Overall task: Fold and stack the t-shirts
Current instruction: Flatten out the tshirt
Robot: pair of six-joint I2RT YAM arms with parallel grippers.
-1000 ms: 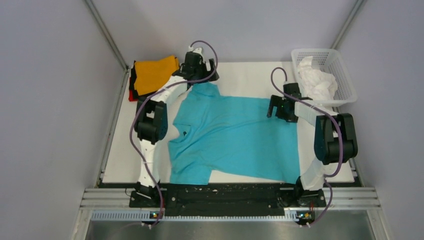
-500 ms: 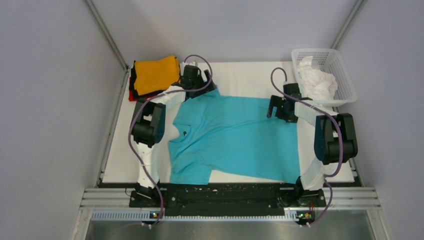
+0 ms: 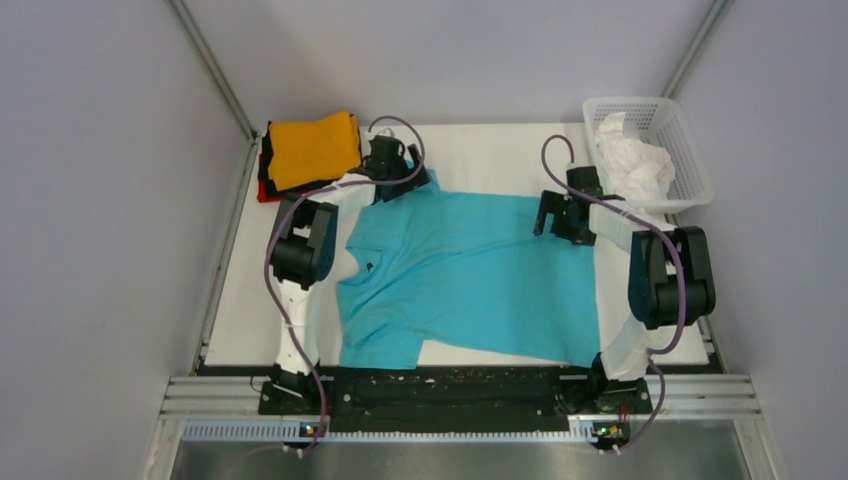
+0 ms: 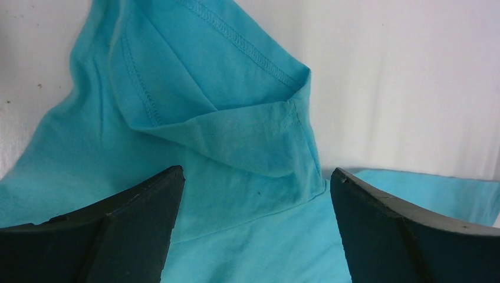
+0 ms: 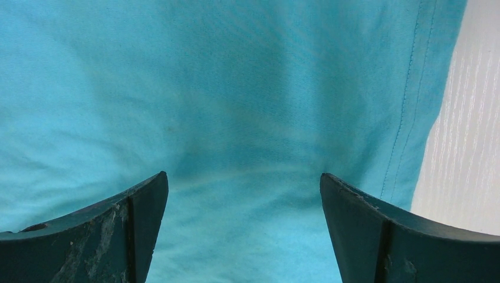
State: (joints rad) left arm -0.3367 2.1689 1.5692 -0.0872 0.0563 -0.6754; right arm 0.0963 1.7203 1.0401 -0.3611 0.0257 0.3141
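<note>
A: Change since a second back?
B: Left gripper (image 4: 256, 172) has drawn in from the far edge of the table (image 3: 490, 150) and now sits over the far sleeve of the teal t-shirt (image 3: 470, 270). Sleeve lies as before. Right gripper (image 5: 243, 175) unmoved over the hem. Shirt spread mid-table.
A: Jaws?
B: Both wide apart, nothing held. Contact with cloth unclear.
A: Obscured?
B: Layers under the orange t-shirt (image 3: 312, 148) show only as thin edges. White t-shirt (image 3: 632, 160) is crumpled in the basket (image 3: 650, 102).
</note>
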